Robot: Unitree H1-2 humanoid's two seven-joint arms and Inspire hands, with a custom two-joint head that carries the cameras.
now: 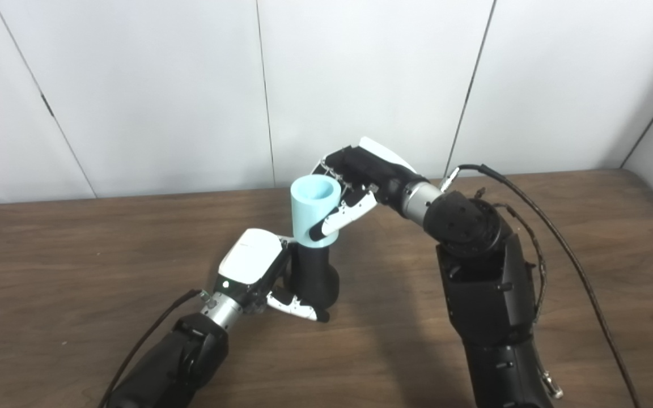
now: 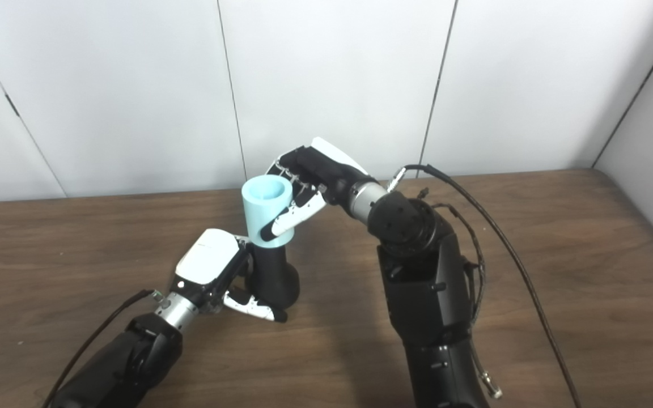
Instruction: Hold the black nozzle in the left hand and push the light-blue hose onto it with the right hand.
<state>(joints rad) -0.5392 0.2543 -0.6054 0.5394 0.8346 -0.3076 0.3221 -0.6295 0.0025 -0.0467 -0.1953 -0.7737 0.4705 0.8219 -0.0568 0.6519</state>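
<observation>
Nearest us, our left robot hand (image 1: 258, 272) grips the upright black plastic nozzle (image 1: 315, 277); our right robot hand (image 1: 355, 181) clasps the light-blue hose (image 1: 312, 209) directly above, axes aligned, its lower end apparently already over the nozzle's top.

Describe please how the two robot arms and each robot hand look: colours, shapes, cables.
Both arms are black, blocky shells ending in a silver metal wrist ring. The left robot hand has a glossy white back, with white fingers tipped black; the right robot hand is similar. A thin black cable runs along each forearm; the right one loops free.
</observation>
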